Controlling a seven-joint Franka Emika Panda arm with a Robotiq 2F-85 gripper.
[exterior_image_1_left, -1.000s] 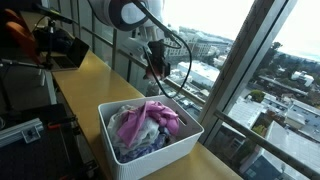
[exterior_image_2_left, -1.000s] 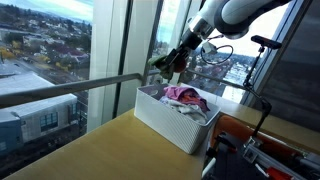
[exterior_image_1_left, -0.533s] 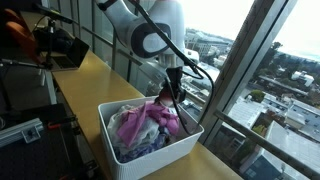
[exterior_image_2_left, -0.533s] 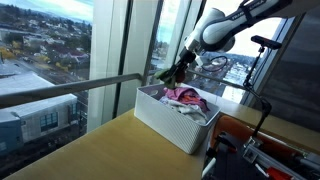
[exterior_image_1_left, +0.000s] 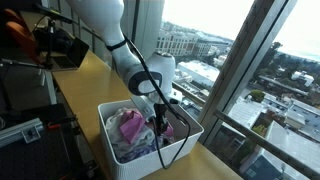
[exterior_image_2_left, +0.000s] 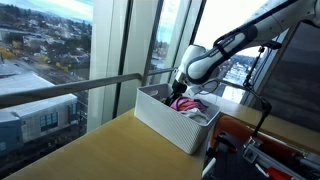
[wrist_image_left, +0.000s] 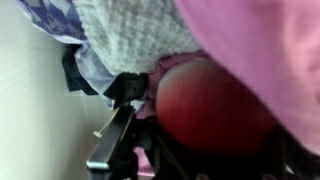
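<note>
Your end effector (exterior_image_1_left: 160, 122) hangs inside the white laundry basket (exterior_image_1_left: 172, 155), pinched narrow on a bunched dark red cloth (wrist_image_left: 210, 110). The cloth sits directly at its tips, beneath the pink garment (exterior_image_1_left: 128, 124).

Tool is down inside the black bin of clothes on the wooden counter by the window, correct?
One thing is off: the bin is white, not black, as both exterior views show. The rest holds: the tool is down inside it among the clothes, and the bin sits on the wooden counter by the window.
</note>
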